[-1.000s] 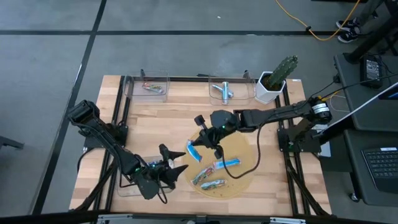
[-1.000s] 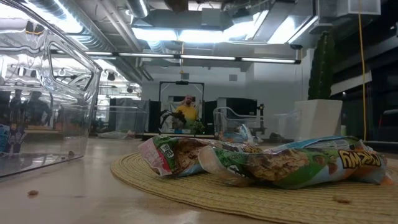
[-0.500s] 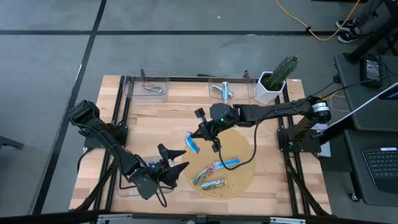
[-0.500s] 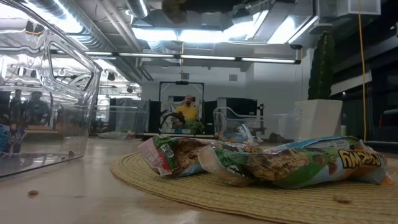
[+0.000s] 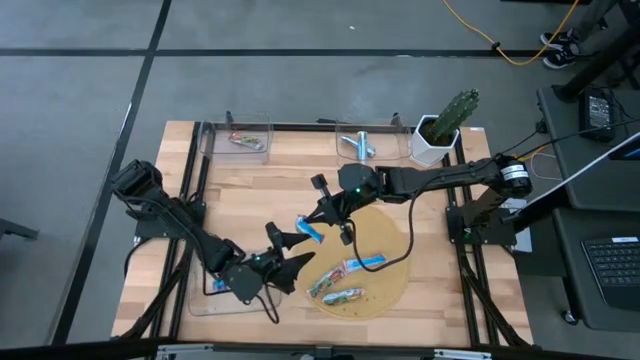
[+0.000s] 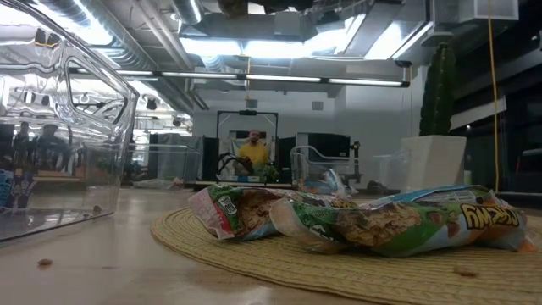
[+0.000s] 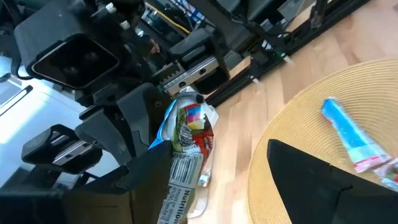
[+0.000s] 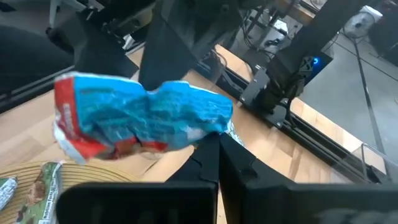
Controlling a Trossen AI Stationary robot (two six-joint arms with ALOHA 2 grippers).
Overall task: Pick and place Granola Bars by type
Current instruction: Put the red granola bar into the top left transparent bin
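High view, left to right: I am seeing the left gripper [image 5: 292, 252] reaching over the bare wood near the front left of the table [image 5: 250, 200], its fingers part open and nearing the blue bar in the right gripper. Just behind it, by the front left edge, a clear tray [image 5: 208, 292] is sitting with a blue bar [image 5: 219, 285] inside. Along the far edge, another clear tray [image 5: 247, 136] is holding a multicoloured bar [image 5: 245, 141], and a second far tray [image 5: 361, 142] is holding silver and blue bars [image 5: 358, 146].

At mid-table, the right gripper [image 5: 328, 213] is hanging just off the mat's [image 5: 388, 280] left rim, its fingers pinched on a blue granola bar [image 5: 309, 228] held clear of the wood; the left gripper's tips are lying just beside that bar. In the right wrist view the same bar [image 8: 140, 118] is showing blue with a red end, and in the left wrist view it [image 7: 186, 155] is dangling between the two arms.

On the round woven mat, three bars are lying: one blue [image 5: 365, 263] and two green multicoloured ones [image 5: 335, 290] toward its front. Open wood is lying between the mat and the far trays. At the far right corner, a potted cactus [image 5: 445, 125] is standing near the edge.
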